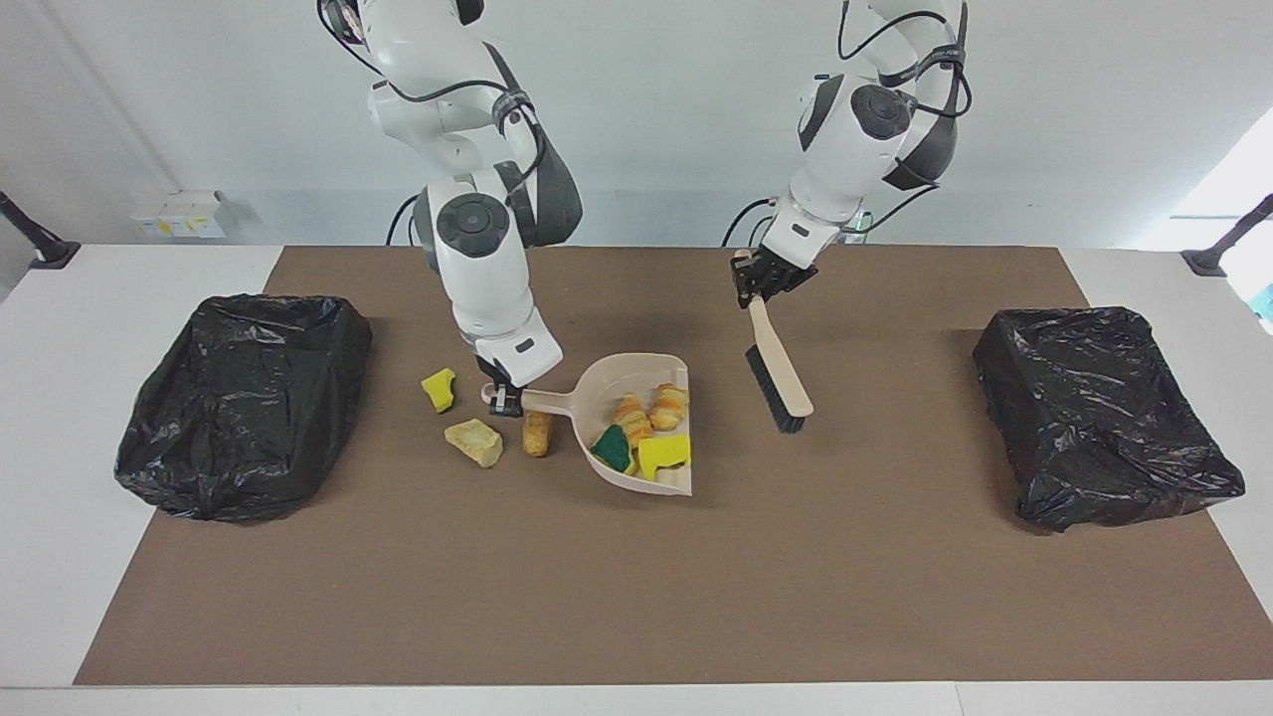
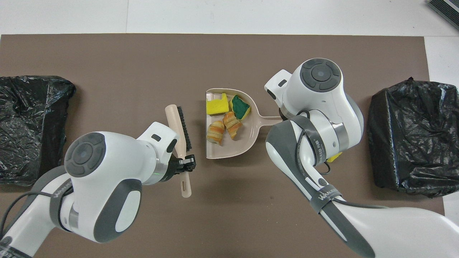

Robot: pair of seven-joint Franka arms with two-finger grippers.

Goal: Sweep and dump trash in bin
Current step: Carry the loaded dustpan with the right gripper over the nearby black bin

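Note:
My right gripper (image 1: 504, 399) is shut on the handle of the beige dustpan (image 1: 617, 378), which also shows in the overhead view (image 2: 229, 148). In the pan lie two pastry lumps (image 1: 648, 410), a green-backed sponge (image 1: 612, 447) and a yellow sponge (image 1: 664, 453). Three bits of trash lie on the mat by the handle: a yellow sponge chunk (image 1: 438, 389), a tan lump (image 1: 473, 442) and a bread lump (image 1: 537, 434). My left gripper (image 1: 758, 283) is shut on the handle of the brush (image 1: 781, 383), which hangs bristles-down beside the pan's open mouth.
A black bag-lined bin (image 1: 244, 398) stands at the right arm's end of the brown mat (image 1: 636, 597), and another bin (image 1: 1099, 413) at the left arm's end. In the overhead view the right arm hides most of the loose trash.

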